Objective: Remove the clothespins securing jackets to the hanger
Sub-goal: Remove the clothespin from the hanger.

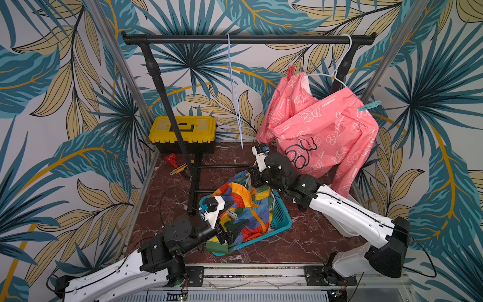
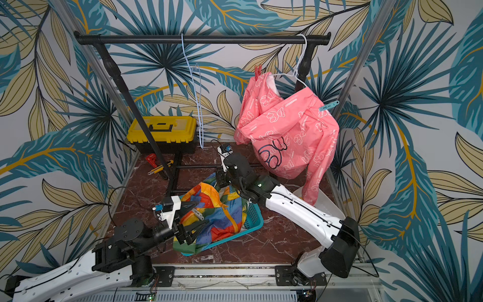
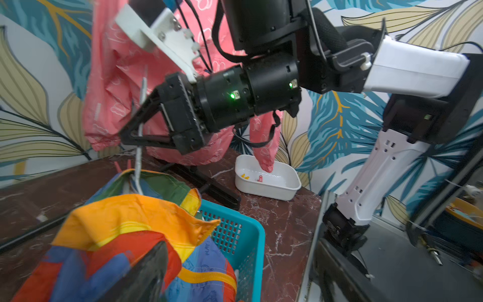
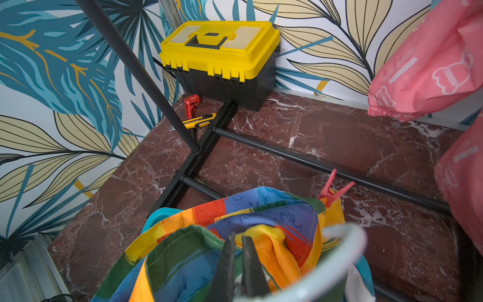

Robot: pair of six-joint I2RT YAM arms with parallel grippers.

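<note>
The rainbow-striped jacket [image 1: 244, 206] lies bunched in a teal basket [image 1: 283, 217], with a red-pink clothespin [image 4: 333, 189] clipped at its far edge. My left gripper [image 1: 235, 217] hovers open just above it, holding nothing. My right gripper [image 3: 128, 136] is shut on the pale hanger [image 3: 139, 146] that rises from this jacket. The pink bear-print jacket [image 1: 321, 130] hangs on a white hanger [image 1: 339, 75]. A red-pink clothespin [image 1: 290, 72] holds one shoulder and a light blue clothespin [image 1: 369, 106] the other. The red jacket is out of view.
An empty blue hanger [image 1: 234, 86] hangs from the black rack bar [image 1: 248, 39]. A white tray [image 3: 269, 192] under the pink sleeve holds a yellow clothespin [image 3: 245, 176] and a red-pink one [image 3: 259, 178]. A yellow toolbox [image 1: 183, 130], red tool and utility knife sit back left.
</note>
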